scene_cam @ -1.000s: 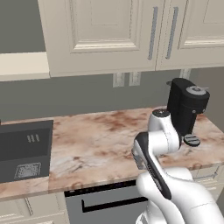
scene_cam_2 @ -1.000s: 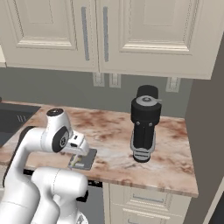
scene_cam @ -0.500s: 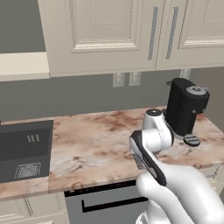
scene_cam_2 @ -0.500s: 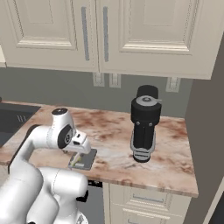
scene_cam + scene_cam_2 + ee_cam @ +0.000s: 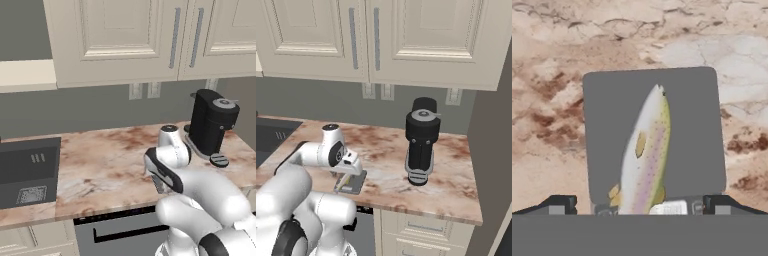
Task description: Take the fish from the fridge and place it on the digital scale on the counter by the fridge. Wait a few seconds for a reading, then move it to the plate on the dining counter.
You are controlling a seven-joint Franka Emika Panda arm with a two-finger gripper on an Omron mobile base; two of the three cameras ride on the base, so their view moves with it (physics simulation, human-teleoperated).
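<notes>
The slim pale fish (image 5: 644, 160) lies lengthwise on the flat dark grey square scale (image 5: 697, 130) for weighing. The pincer (image 5: 637, 204), its tips spread wide and released, hovers above the marbled counter (image 5: 557, 60).

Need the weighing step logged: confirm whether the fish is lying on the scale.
Yes: in the hand view the fish lies flat on the digital scale.

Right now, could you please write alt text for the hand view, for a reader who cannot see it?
A slim pale fish lies lengthwise on the dark grey square digital scale, which sits on a pink-brown marbled counter. The gripper is open, its two dark fingertips wide apart on either side of the fish.
</notes>
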